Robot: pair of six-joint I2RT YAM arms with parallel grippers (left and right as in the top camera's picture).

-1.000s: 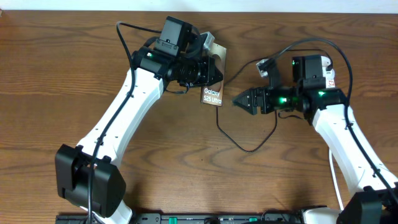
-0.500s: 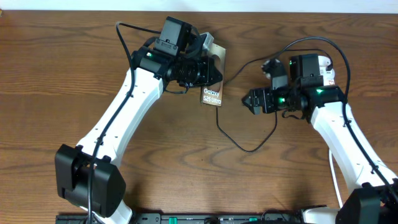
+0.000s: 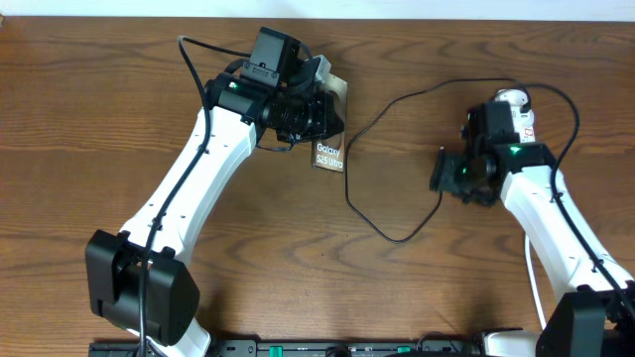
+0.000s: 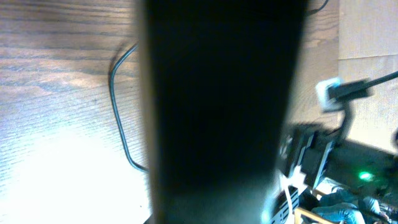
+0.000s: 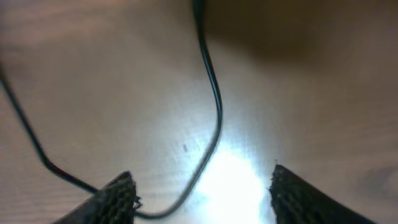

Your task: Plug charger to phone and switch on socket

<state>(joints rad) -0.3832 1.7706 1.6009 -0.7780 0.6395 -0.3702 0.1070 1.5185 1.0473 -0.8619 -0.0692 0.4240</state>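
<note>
Now, phone (image 3: 329, 155): it is held up near the middle of the table (image 3: 99, 99), a touch toward 12 o'clock in the overhead view. Its lettered end shows and the rest sits under our left arm. In the left wrist view it fills the middle of the frame as a dark slab.
Left gripper (image 3: 323, 119): clenched on the phone, which is lifted off the table.
Charger (image 3: 397, 239): the thin black cable passes just beside the phone's 3 o'clock edge, loops out toward 5 o'clock, then climbs toward our right gripper. We cannot pick out the plug end.
Right gripper (image 3: 448, 171): at 3 o'clock from the phone and well apart from it. It is released, with its fingers (image 5: 118, 194) spread above the cable and grasping nothing.
Adapter (image 3: 511, 97): round and white, at 2 o'clock from the phone, beside the socket (image 3: 524, 124), which our right arm mostly hides.
Step in hand: we judge it to be taking up the cable near its plug.
Doing it well: we should find the plug first, centre the cable between the fingers before closing, and pinch close behind the plug so it cannot flop. Leaving slack in the loop would spare the adapter a tug.
Risk: a mid-cable pinch would probably leave the plug dangling and hard to aim at the port.
</note>
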